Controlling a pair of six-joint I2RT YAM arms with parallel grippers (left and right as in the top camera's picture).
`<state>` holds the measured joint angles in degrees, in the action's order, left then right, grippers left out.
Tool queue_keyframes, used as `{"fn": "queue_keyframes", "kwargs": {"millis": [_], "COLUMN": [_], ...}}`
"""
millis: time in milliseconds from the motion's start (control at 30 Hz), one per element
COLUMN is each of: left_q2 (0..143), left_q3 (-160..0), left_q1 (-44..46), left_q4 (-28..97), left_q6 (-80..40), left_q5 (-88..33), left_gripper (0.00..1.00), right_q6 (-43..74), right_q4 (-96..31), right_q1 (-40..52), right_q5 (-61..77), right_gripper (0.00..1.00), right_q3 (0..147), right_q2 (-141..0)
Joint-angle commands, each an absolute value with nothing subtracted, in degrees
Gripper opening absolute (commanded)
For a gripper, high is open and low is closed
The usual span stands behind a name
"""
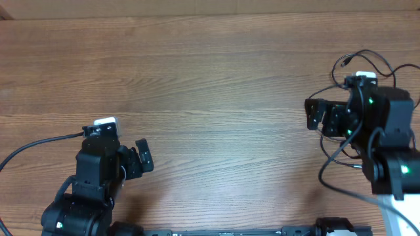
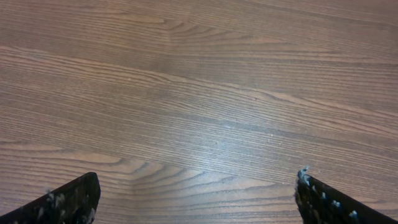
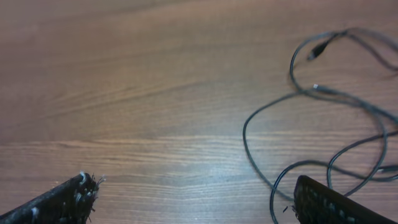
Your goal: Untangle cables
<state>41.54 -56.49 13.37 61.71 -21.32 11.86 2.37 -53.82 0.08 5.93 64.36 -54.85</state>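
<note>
Bare wood-grain table (image 1: 197, 78) — loose cables (image 3: 244, 134) sprawl at its right side.

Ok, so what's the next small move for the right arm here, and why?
Probably slide the open right gripper sideways until it sits over the cables, ready to lower. The right wrist view shows the loose loops lying off to one side of its jaws, not between them, and it holds nothing.

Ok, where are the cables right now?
Overhead, the cables lie in loose loops at the table's far right, around and under the right arm; the right wrist view shows them beside the right gripper.
</note>
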Motion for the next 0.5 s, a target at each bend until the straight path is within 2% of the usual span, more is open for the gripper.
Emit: {"fn": "queue_keyframes", "kwargs": {"millis": [0,300,467], "left_q2": [41.56,41.56,41.56], "left_q3": [-55.96,-55.99,-55.99], "left_q1": [13.15,13.15,13.15], "left_q4": [61.69,61.69,61.69], "left_q6": [-22.33,-22.33,-22.33], "left_q5": [12.6,12.6,12.6], "left_gripper": [1.0,1.0,1.0], "right_q6": [2.55,2.55,2.52], "right_q4": [-53.69,-55.09,-49.91], "right_q1": [-0.05,-0.05,-0.05], "right_q5": [5.63,5.41,5.8], "right_gripper": [1.0,1.0,1.0], "right_q3": [64.1,64.05,60.75], "right_q2": [-49.45,-35.99,-29.95]}}
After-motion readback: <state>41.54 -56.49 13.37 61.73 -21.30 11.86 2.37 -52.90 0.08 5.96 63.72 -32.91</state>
